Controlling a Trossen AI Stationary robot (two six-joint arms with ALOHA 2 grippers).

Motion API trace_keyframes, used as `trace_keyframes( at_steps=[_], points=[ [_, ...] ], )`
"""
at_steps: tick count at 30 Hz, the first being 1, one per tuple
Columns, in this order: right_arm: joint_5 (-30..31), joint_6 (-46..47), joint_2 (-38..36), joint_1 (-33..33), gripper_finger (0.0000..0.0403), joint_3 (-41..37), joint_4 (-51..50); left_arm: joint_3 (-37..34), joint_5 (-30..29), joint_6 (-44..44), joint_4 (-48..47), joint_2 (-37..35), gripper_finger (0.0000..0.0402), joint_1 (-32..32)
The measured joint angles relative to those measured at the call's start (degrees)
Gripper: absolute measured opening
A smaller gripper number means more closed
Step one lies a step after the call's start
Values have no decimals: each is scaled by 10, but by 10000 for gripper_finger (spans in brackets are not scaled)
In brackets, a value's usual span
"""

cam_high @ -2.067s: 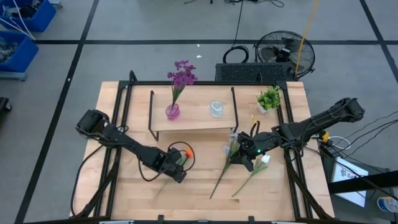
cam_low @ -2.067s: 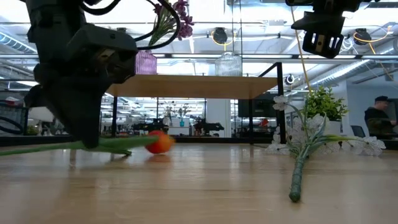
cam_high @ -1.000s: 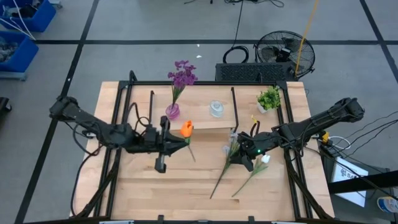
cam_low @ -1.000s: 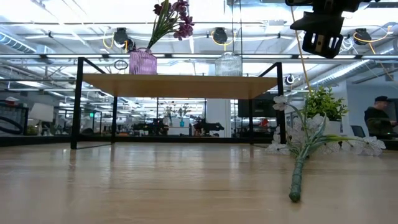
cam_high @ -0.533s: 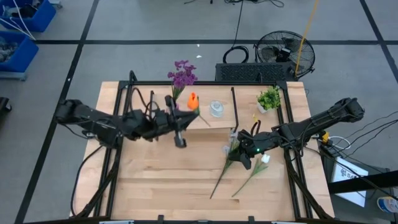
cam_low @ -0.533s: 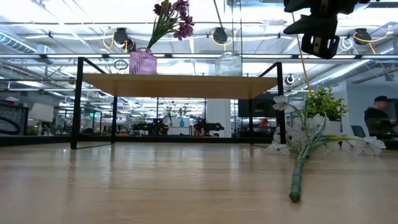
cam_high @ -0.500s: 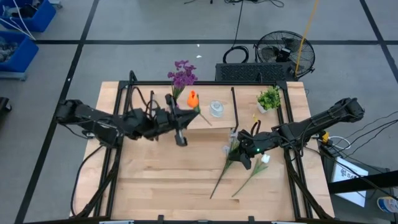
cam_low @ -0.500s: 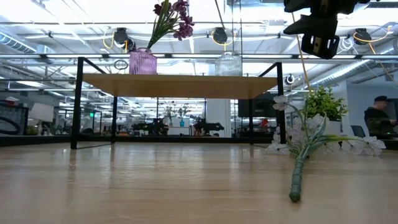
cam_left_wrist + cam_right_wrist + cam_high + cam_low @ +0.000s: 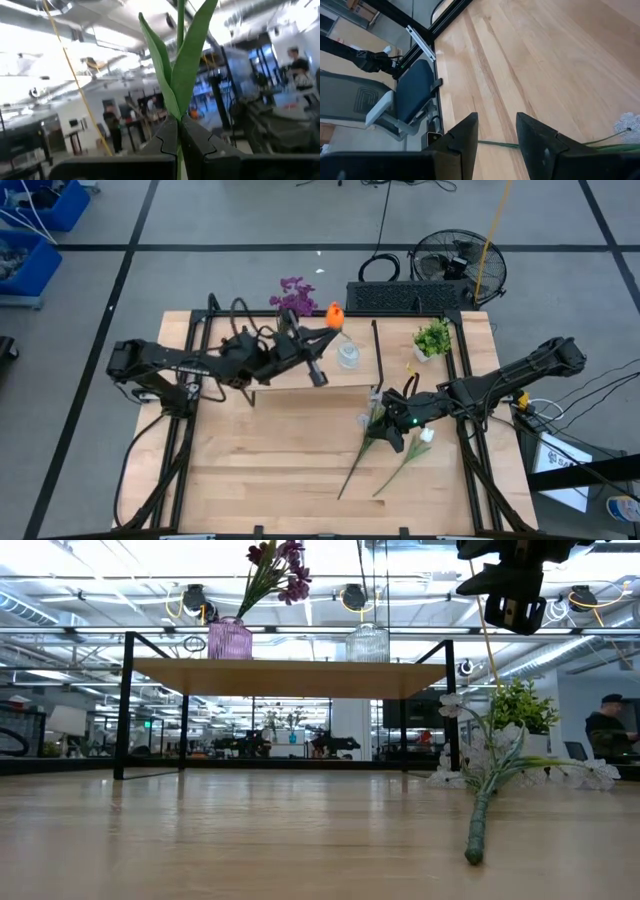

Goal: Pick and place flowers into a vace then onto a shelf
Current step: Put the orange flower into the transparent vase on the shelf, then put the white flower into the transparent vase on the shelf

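Note:
My left gripper (image 9: 318,336) is raised over the shelf (image 9: 300,377), shut on the orange tulip (image 9: 334,312). The tulip's stem (image 9: 359,562) hangs above the clear vase (image 9: 368,643), which stands on the shelf. The purple cluster (image 9: 292,295) stands in the pink vase (image 9: 230,640) on the shelf's left part. The pale spray (image 9: 372,423) and the white bud flower (image 9: 424,438) lie flat on the table. My right gripper (image 9: 399,424) hovers open above them, high in the low view (image 9: 510,592); a green stem (image 9: 496,145) shows below its fingers. My left gripper pinches the tulip's green stem (image 9: 179,131) between its two shut fingers, just below where the long leaves (image 9: 186,60) branch off. The tulip is lifted clear and stands about upright, head up, its lower stem hanging free below the fingers over the shelf.
A small potted plant (image 9: 433,338) stands at the table's far right, beside the shelf's black leg (image 9: 377,350). Black frame rails run along the table's left and right sides. The near left part of the tabletop (image 9: 300,470) is bare wood. A fan (image 9: 460,265) sits beyond the far edge.
My left gripper carried the tulip up and toward the far edge and the right, from in front of the shelf to above it near the clear vase. The tulip was lifted clear and moved with it. The right arm kept still.

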Motion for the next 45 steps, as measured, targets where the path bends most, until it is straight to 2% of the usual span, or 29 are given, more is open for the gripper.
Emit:
trace_keyframes(
  at_steps=[5, 16, 22, 31, 35, 45],
  points=[
    [0, -4, 0, 0, 125, 0, 0, 42, 0, -49, -131, 17, 11, 14],
    [0, -6, 0, 0, 125, 0, 0, 46, -1, -56, -141, 19, 14, 13],
    [0, -6, 0, 0, 125, 0, 0, 46, -1, -111, -183, 19, 8, 19],
    [-3, -6, 0, 0, 125, 0, 0, 46, -1, -207, -238, 18, 81, 44],
    [-3, -6, 0, 0, 125, 0, 0, 46, -1, -236, -263, 18, 85, 52],
    [-5, -7, 0, 0, 125, 0, 0, 46, -1, -265, -250, 18, 87, 54]
  ],
)
